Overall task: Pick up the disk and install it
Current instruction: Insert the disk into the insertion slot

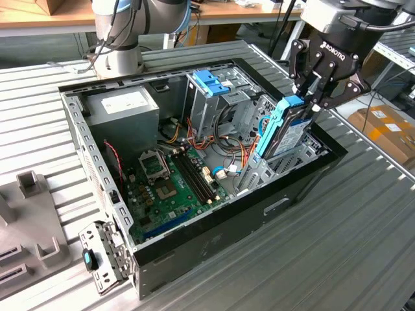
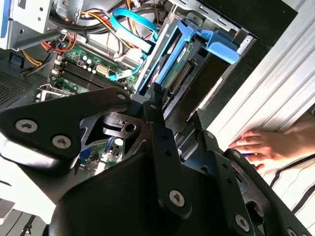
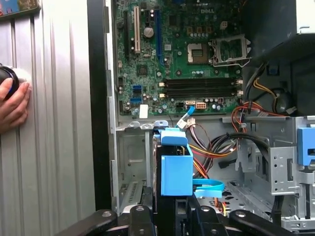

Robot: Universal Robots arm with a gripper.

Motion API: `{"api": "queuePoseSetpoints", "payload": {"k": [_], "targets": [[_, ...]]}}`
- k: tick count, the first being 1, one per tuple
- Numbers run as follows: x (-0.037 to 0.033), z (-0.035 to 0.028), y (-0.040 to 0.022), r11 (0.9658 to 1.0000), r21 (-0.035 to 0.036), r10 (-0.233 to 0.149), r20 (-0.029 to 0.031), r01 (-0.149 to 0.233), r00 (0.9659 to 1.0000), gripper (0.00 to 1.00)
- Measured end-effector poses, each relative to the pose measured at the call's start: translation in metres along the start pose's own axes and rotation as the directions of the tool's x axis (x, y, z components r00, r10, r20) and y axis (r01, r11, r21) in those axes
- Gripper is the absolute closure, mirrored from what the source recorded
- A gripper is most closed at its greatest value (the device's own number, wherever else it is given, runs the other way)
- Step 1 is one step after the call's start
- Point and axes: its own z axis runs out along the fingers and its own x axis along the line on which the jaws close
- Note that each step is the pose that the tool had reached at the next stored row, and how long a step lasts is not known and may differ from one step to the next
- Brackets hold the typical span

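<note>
Scanning the open computer case (image 1: 207, 243) from the exterior view's left, we pass the motherboard (image 1: 162, 184), then the blue-topped drive cage (image 1: 209, 87). Right of centre, the disk (image 1: 290, 133) stands on end, its long axis slanting down into the case. The gripper (image 1: 311, 102) is clenched on its upper end from just above.

blue-railed disk (image 1: 287, 129), upright, tilted

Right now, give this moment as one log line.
gripper: shut on disk | disk: on edge, lower end inside case | hand: on table
</note>
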Motion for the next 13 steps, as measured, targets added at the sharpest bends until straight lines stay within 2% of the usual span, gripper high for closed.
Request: {"api": "queuePoseSetpoints", "payload": {"k": [4,9,13], "targets": [[-0.0001,0.0102,-0.0001,1.0000,0.0000,0.000,-0.0002,0.000,1.0000,0.65],[-0.0001,0.0260,-0.0002,1.0000,0.0000,0.000,-0.0001,0.000,1.0000,0.65],[-0.0002,0.0336,-0.0002,1.0000,0.0000,0.000,0.0000,0.000,1.0000,0.65]]}}
